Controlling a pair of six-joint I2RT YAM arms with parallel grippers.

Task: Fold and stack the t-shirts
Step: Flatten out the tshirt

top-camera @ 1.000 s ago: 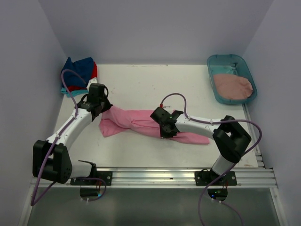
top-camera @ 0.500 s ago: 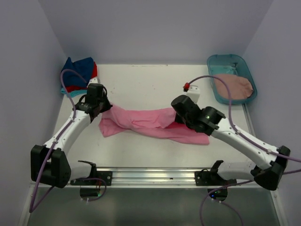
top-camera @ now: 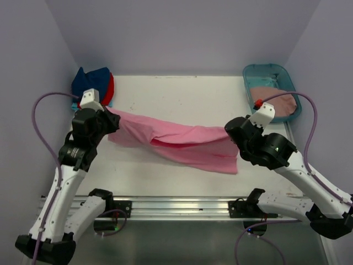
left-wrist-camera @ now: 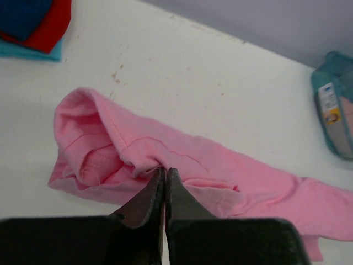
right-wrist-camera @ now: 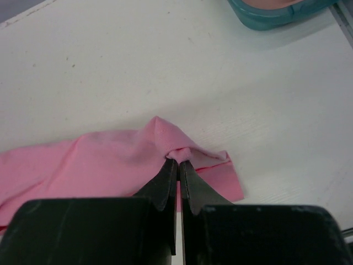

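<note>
The bright pink t-shirt (top-camera: 176,141) is held up over the middle of the table, stretched between both grippers. My left gripper (top-camera: 112,117) is shut on its left end, and my right gripper (top-camera: 229,131) is shut on its right end. In the left wrist view the shut fingers pinch a fold of the pink t-shirt (left-wrist-camera: 182,160). In the right wrist view the shut fingers pinch a bunched corner of the pink t-shirt (right-wrist-camera: 110,160). Navy, red and turquoise t-shirts (top-camera: 92,84) lie piled at the back left. The dusty rose t-shirt (top-camera: 274,101) lies in the teal tub (top-camera: 257,74).
The teal tub stands at the back right corner; it also shows in the left wrist view (left-wrist-camera: 335,105) and the right wrist view (right-wrist-camera: 276,15). Grey walls close in the table on three sides. A metal rail (top-camera: 176,205) runs along the near edge.
Both arms have risen and moved apart, the left to the left, the right to the right. The pink shirt has been lifted and pulled out longer between them.
</note>
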